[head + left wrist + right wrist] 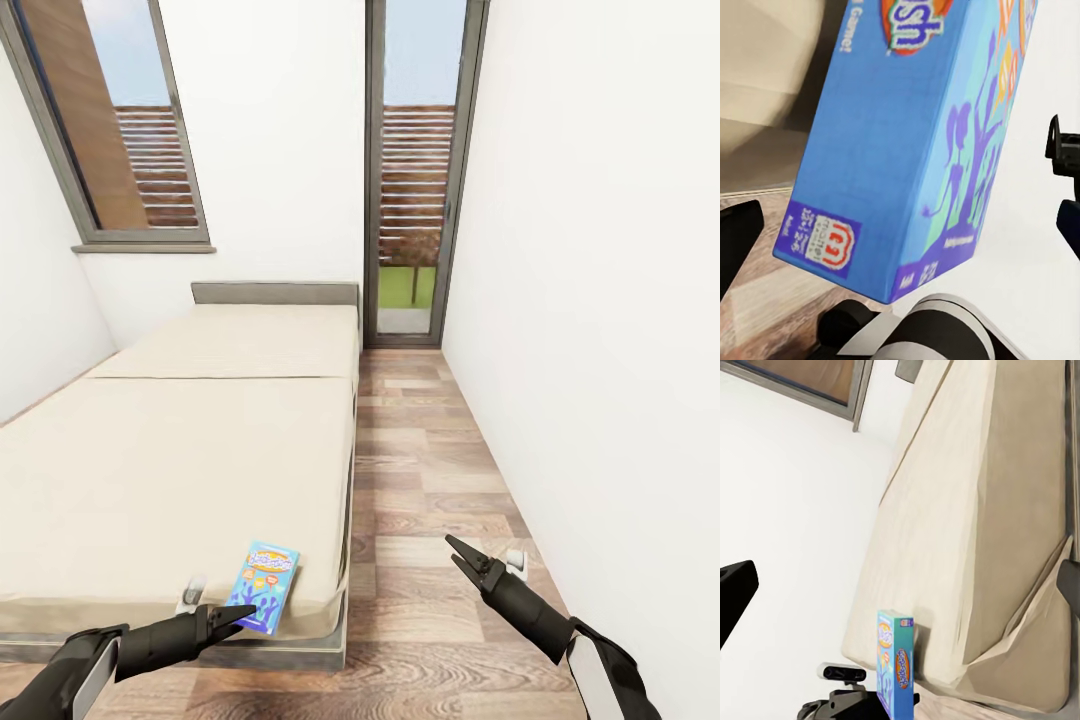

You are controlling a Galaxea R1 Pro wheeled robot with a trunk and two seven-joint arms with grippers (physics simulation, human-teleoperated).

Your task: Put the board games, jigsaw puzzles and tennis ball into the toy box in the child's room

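A blue board game (266, 584) with orange marks lies flat on the cream mattress of the bed (180, 450), close to its near right corner. My left gripper (243, 613) is at the box's near edge, open. In the left wrist view the blue board game (900, 142) sits close up, with the dark fingers (736, 244) spread to either side of it. My right gripper (458, 553) hangs open over the floor to the right of the bed, holding nothing. The right wrist view takes in the board game (894, 675) and the bed (975, 532) from the side.
A strip of wood-plank floor (430, 480) runs between the bed and the white right wall (600, 300) up to a tall glass door (410, 200). A window (120, 130) is set above the bed's grey headboard (275, 292).
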